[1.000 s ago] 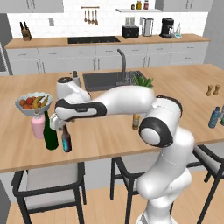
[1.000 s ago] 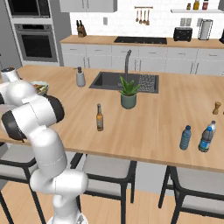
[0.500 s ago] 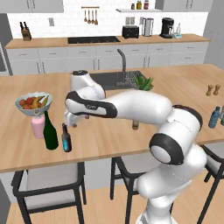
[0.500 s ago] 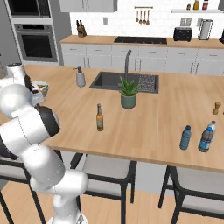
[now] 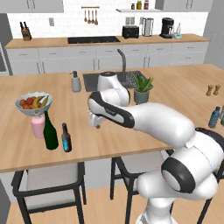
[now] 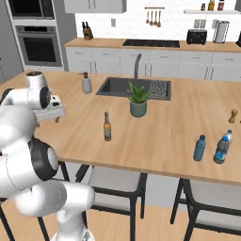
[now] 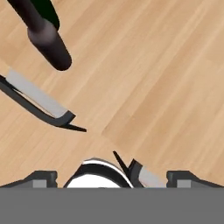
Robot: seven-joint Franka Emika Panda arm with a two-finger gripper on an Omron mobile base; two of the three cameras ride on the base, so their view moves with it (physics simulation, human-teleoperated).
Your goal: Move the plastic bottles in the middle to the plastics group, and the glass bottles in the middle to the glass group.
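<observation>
One dark blue-label bottle (image 5: 66, 138) beside green wine bottle (image 5: 50, 132), left of empty, wide-spread gripper (image 5: 97, 125).

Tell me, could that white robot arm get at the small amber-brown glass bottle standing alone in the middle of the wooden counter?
Probably yes. The amber-brown bottle stands upright by itself on bare counter, nothing close around it. The gripper is open and empty, hovering over the counter to the bottle's left, so it would need to swing across.
</observation>
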